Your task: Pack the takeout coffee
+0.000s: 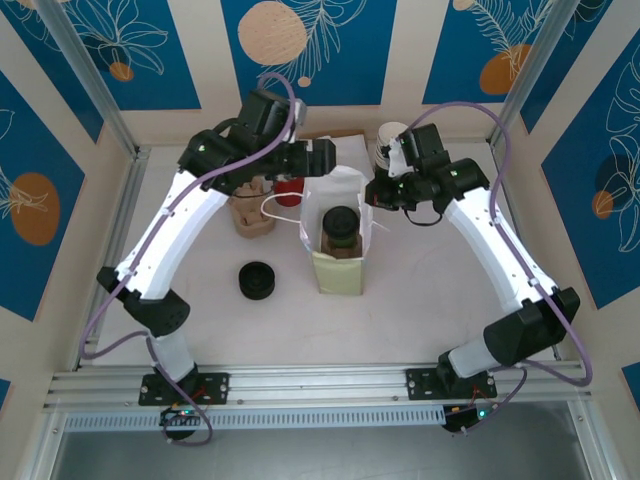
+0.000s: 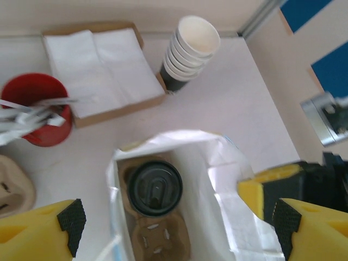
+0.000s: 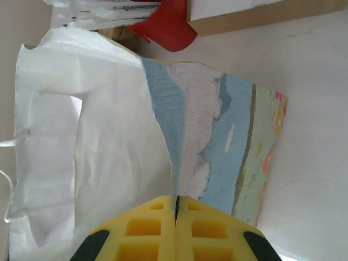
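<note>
The takeout coffee (image 2: pixel 155 187) shows a glossy round black lid and sits in the far pocket of a rough moulded-pulp carrier (image 2: pixel 160 239) at the bottom of a white paper bag (image 2: pixel 217 179). The bag stands open-mouthed in the middle of the pale desk (image 1: pixel 430 290). Its inside is plain creased white, and its outer face is printed in blue and pale green bands. Beyond it are a nested stack of lidless white cups (image 2: pixel 190 49), a cardboard tray of folded napkins (image 2: pixel 98 60) and a shiny red cup (image 2: pixel 38 109). A squat stack of black lids (image 1: pixel 258 280) rests to the bag's left. The left arm (image 1: pixel 190 220) arches over from its base with the wrist turned down above the bag's mouth. The left jaws are spread wide, their yellow foam pads (image 2: pixel 41 231) gripping nothing. The right arm (image 1: pixel 500 240) reaches in from the other side, and the right jaws are pressed together on the bag's thin rim.
</note>
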Robot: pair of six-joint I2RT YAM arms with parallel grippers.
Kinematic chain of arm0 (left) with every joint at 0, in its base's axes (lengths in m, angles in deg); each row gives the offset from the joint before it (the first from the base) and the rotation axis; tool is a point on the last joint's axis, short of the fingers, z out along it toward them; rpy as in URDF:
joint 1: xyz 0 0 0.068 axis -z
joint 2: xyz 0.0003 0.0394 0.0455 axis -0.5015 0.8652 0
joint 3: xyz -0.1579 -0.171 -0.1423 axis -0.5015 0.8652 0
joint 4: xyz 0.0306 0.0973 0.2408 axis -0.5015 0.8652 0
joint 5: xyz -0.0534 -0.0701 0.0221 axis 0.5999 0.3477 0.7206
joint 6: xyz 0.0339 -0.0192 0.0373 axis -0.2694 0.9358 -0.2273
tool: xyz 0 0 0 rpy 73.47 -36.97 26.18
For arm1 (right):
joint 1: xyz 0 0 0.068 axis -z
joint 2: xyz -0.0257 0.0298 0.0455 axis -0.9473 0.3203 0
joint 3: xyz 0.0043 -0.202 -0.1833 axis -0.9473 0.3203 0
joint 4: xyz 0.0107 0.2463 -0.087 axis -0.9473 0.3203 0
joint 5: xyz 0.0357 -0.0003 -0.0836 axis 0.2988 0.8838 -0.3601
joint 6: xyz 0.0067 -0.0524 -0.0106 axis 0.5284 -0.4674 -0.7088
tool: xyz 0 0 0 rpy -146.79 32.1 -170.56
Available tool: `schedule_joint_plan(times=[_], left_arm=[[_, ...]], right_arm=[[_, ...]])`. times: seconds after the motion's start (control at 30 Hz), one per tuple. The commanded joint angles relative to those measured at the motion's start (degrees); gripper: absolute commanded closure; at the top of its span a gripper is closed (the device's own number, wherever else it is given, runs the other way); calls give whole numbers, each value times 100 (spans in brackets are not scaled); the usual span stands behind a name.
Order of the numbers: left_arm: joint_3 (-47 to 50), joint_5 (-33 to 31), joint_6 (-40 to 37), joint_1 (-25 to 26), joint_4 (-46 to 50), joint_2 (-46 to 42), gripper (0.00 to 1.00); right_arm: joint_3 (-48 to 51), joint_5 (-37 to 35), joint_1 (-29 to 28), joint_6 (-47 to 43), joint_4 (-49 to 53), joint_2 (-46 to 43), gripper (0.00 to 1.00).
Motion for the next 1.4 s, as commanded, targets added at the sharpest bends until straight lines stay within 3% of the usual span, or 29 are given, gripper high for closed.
schedule_joint_plan(times=[0.0,0.5,1.37], left_arm=[[132,-346,-79,-246,-49,-141,10],[804,-422,64,-653,-122,-369,9],[1321,-418,409,-1125,142,-493,8]], right_arm=[[321,393,32,-102,-656,-382,97],[1516,1045,40,58,-1494,-1297,97],[1077,1801,188,364,-1883,-166,96]])
